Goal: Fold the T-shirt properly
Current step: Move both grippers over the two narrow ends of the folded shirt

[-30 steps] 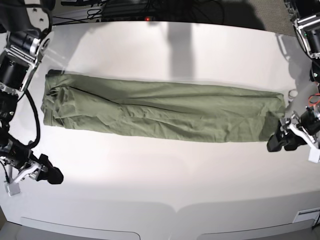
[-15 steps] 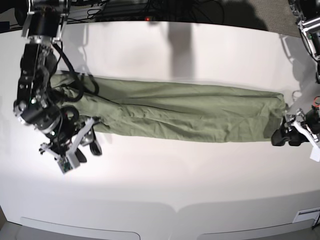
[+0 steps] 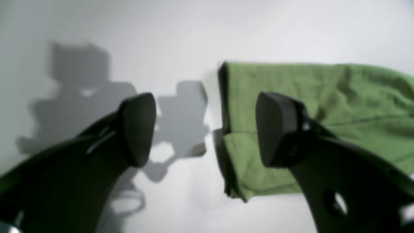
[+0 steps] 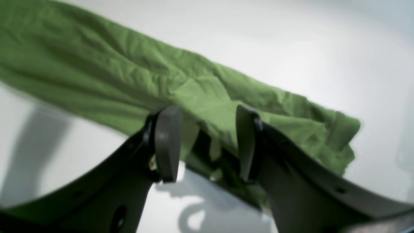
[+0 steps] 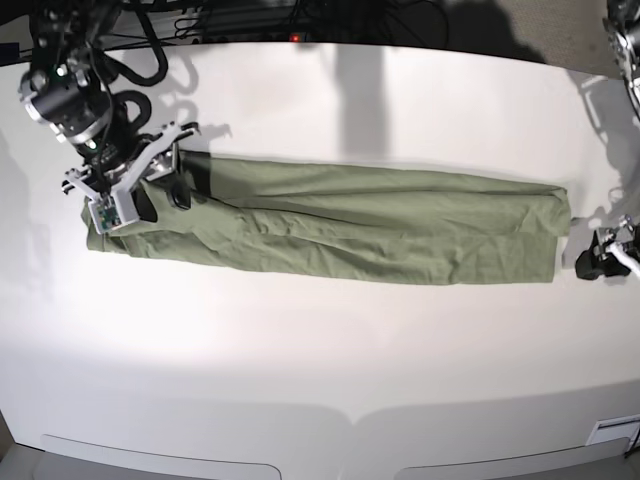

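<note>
L gripper (image 3: 205,129) jaws wide apart; T-shirt (image 3: 307,113) end beside — white table (image 3: 194,32).

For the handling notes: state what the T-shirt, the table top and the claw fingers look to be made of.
T-shirt: soft matte knit, likely cotton; it creases finely and lies limp.
Table: smooth white hard surface, slight sheen; material unclear.
Left claw's fingers: black, matte, rounded, probably moulded plastic or rubber.

The right gripper (image 5: 160,190) hangs at the far left of the scene, wrist angled down, jaws partly parted. The left gripper (image 5: 588,262) sits low at the right edge, jaws spread wide, holding nothing.
</note>
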You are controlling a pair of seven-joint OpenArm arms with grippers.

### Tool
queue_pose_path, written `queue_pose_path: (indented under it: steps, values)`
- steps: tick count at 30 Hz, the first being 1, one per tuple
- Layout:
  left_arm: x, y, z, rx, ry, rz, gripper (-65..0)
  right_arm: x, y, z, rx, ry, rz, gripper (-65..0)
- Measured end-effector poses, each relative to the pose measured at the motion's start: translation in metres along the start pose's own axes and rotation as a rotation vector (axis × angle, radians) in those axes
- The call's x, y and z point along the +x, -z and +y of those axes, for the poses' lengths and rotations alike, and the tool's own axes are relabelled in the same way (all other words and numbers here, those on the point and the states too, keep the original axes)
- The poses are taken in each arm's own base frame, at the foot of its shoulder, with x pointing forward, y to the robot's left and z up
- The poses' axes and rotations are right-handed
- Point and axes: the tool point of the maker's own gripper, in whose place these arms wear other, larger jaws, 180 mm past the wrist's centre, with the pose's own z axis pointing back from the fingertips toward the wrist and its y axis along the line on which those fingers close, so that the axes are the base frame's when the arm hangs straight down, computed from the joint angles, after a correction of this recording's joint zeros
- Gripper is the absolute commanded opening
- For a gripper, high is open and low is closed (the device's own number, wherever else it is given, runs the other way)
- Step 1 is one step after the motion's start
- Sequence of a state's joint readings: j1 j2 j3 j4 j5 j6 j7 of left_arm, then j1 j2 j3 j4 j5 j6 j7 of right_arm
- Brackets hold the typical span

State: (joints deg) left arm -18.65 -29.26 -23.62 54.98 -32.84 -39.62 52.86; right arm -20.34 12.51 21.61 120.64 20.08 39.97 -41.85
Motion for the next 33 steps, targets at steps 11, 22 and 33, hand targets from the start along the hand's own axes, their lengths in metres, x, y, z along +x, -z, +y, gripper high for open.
queue_pose_path:
  steps: [11, 22, 33]
  values:
    - [-0.052, 0.036, -0.018, -0.143, -0.226, 0.173, -19.5, -0.003, -0.037, -0.018, -0.056, 0.098, -0.01, -37.4]
    - [-0.074, 0.063, -0.091, -0.366, -0.303, 0.21, -19.5, 0.014, -0.052, -0.024, -0.093, 0.064, -0.045, -37.4]
    - [-0.074, 0.04, -0.047, -0.285, -0.307, 0.192, -19.5, 0.014, -0.052, -0.024, -0.094, 0.064, -0.045, -37.4]
